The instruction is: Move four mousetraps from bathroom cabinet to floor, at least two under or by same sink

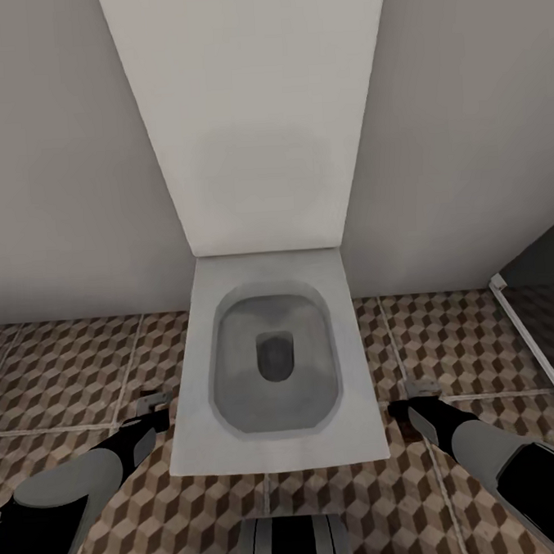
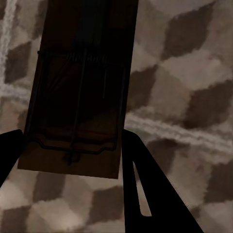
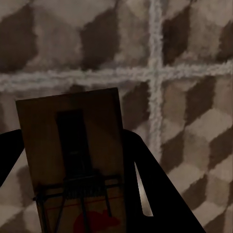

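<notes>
From the head camera we face a square white toilet [image 1: 274, 359] at twelve o'clock, its raised lid against the grey wall, with the bathroom floor [image 1: 70, 372] of cube-patterned tiles spreading to either side. Our left gripper [image 1: 154, 409] hangs at about eight o'clock beside the bowl, and our right gripper [image 1: 409, 402] at about four o'clock; something small and dark sits in each, too tiny here to read. At three o'clock a pale frame edges the dark shower tiles [image 1: 550, 326]. The sink is not before us.

In the left wrist view a mousetrap [image 2: 77, 92] lies between the two dark fingers [image 2: 155, 194], its wire spring and bar plain on the brown board, with patterned tile and a grout line beneath. The jaws stand closed on the board's sides, so we judge it held above the floor, not yet set down.

In the right wrist view a second mousetrap [image 3: 73, 160] sits between the fingers [image 3: 155, 189] the same way, clamped, a red mark near its wire end, over a crossing of grout lines.

We judge ourselves in the carrying step, one trap in each gripper. The next move calls for turning the base away from the toilet, finding the vanity, and lowering both traps flat onto tiles right beside it before opening.
</notes>
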Robot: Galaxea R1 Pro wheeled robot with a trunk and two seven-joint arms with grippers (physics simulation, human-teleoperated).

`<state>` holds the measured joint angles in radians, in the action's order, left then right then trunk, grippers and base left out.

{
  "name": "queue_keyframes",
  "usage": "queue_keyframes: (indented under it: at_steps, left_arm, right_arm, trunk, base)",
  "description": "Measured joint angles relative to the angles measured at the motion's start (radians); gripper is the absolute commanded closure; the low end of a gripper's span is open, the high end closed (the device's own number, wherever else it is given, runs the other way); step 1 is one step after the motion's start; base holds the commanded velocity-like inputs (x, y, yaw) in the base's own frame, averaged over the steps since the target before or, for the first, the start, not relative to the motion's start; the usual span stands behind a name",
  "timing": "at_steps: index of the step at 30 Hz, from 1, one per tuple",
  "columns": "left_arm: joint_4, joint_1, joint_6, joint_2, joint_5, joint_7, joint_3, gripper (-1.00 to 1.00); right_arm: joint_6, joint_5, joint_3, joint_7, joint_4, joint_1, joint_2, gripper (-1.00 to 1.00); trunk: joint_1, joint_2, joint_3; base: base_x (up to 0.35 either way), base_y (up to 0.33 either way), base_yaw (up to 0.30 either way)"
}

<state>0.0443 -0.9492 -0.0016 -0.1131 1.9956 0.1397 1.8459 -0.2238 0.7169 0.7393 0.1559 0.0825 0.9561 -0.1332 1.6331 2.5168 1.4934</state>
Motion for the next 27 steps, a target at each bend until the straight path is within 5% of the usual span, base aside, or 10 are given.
queue_keyframes:
  at_steps: [27]
  left_arm:
    - [0.000,0.000,0.000,-0.002,0.001,0.000,0.000,1.00]
  right_arm:
    - [0.029,-0.001,0.000,0.000,0.004,0.000,0.001,1.00]
  trunk:
    - [0.004,0.002,0.039]
  base:
    - [0.000,0.000,0.000]
